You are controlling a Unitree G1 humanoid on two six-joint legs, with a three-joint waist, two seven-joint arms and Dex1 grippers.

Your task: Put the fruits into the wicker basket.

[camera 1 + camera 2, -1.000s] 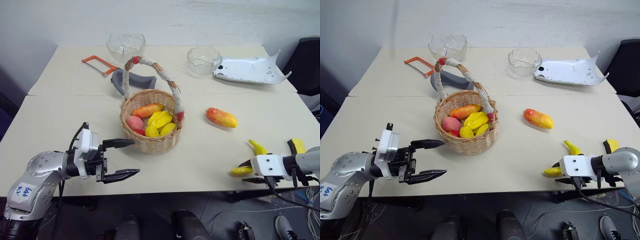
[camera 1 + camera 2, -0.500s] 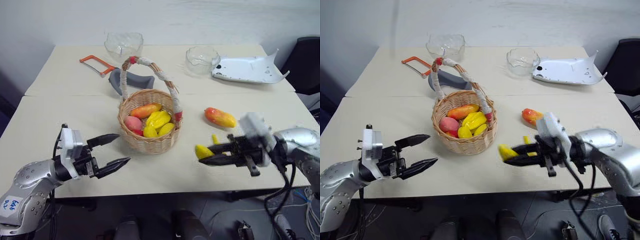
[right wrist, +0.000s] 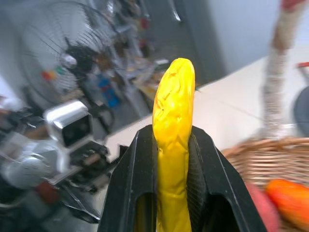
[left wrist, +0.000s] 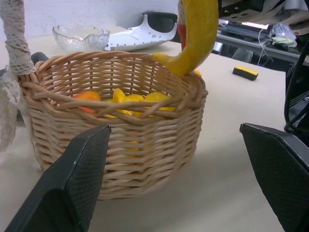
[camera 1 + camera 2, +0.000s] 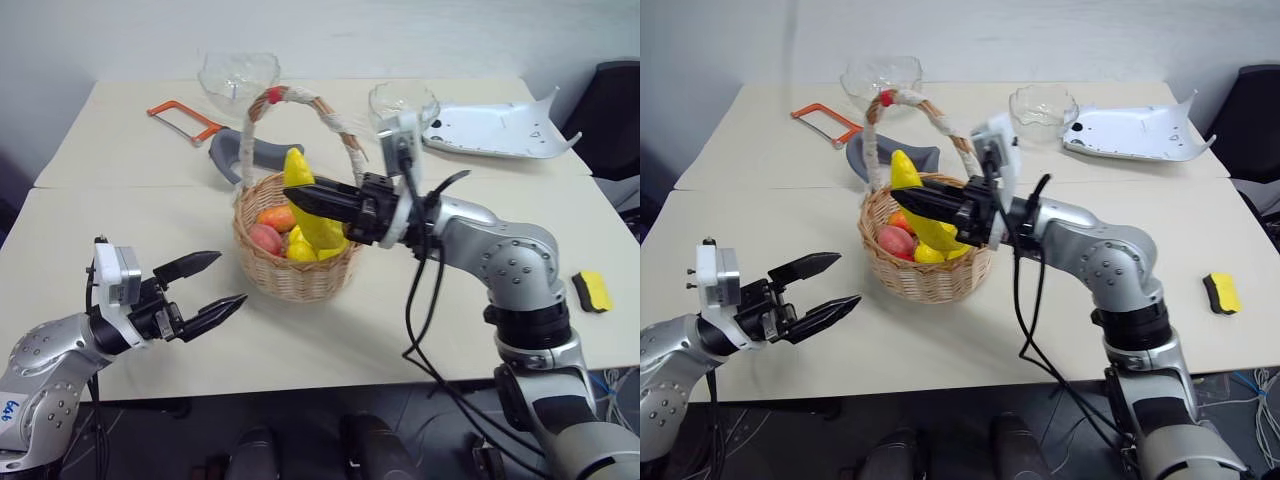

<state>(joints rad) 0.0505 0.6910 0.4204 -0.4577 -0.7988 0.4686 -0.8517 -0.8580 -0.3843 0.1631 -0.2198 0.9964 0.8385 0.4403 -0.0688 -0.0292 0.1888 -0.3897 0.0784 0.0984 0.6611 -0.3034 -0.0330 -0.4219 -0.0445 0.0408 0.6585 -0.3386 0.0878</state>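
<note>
My right gripper [image 5: 305,197] is shut on a curved yellow banana [image 5: 294,168] and holds it upright over the wicker basket [image 5: 295,275], under the basket's arched handle [image 5: 300,100]. In the right wrist view the banana [image 3: 174,145] sits squeezed between both black fingers [image 3: 135,183]. In the basket lie a red-orange mango [image 5: 276,217], a pink fruit [image 5: 265,238] and yellow pieces [image 5: 300,250]. My left gripper [image 5: 228,280] hovers open a little to the left of the basket, fingers pointing at it. Its wrist view shows the basket wall [image 4: 116,145] close ahead and the banana [image 4: 193,34] above the rim.
A yellow sponge [image 5: 590,290] lies near the table's right edge. At the back stand two glass bowls [image 5: 238,72] [image 5: 400,100], an orange hacksaw [image 5: 180,118], a grey curved piece [image 5: 245,158] and a white plastic shell [image 5: 500,130].
My right gripper has closed on the banana at the table's front right edge and swung it up and left to above the basket. The left gripper has drifted slightly left, still open.
</note>
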